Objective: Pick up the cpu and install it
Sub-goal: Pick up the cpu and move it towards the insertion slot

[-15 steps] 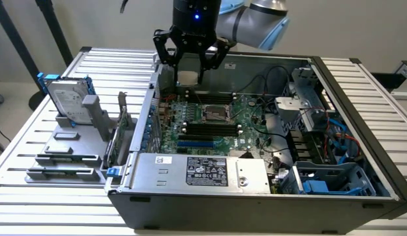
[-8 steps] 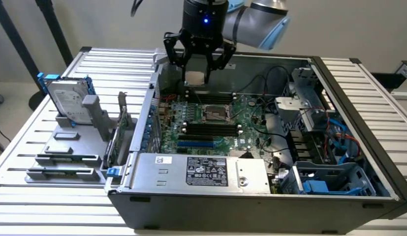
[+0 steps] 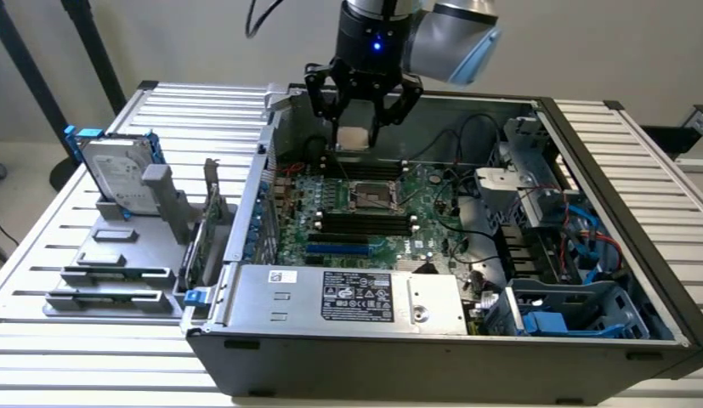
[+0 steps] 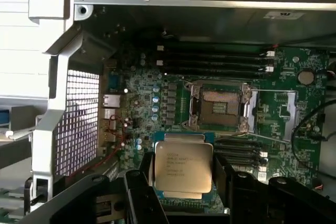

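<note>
My gripper point(image 3: 354, 136) hangs over the open computer case, shut on the cpu point(image 3: 353, 138), a small square chip with a silvery top. In the wrist view the cpu point(image 4: 183, 167) sits flat between the black fingers point(image 4: 227, 177), printed side showing. The open cpu socket point(image 3: 371, 197) lies on the green motherboard below and in front of the gripper; in the wrist view the socket point(image 4: 219, 109) has its metal frame lifted and the pin field bare. The chip is held above the board, apart from the socket.
Black memory slots point(image 3: 360, 223) flank the socket. The case's power supply point(image 3: 345, 297) lies along the near side, and drive cages with blue cables point(image 3: 555, 246) at the exterior view's right. A hard drive with blue brackets point(image 3: 116, 174) stands on a grey holder outside the case.
</note>
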### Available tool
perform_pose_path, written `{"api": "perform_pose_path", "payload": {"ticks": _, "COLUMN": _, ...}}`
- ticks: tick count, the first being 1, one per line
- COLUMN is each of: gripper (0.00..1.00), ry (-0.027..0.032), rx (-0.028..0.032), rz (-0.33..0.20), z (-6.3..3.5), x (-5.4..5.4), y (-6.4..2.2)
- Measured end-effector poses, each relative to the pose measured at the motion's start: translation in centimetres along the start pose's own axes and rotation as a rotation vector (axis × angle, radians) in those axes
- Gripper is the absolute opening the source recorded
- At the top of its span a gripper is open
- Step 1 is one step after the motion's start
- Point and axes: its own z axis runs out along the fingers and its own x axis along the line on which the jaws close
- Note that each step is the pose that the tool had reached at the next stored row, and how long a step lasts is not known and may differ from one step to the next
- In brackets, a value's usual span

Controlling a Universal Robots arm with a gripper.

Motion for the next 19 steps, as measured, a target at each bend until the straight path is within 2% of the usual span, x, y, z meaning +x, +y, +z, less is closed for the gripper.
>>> {"api": "perform_pose_path", "payload": {"ticks": 9, "gripper": 0.55, "ry": 0.0004, "rx": 0.0, "rz": 0.0, "z": 1.45, "x": -2.7, "y": 1.08}}
{"api": "perform_pose_path", "payload": {"ticks": 19, "gripper": 0.55, "ry": 0.0022, "rx": -0.0009, "rz": 0.008, "z": 3.16, "x": -4.4, "y": 1.83}}
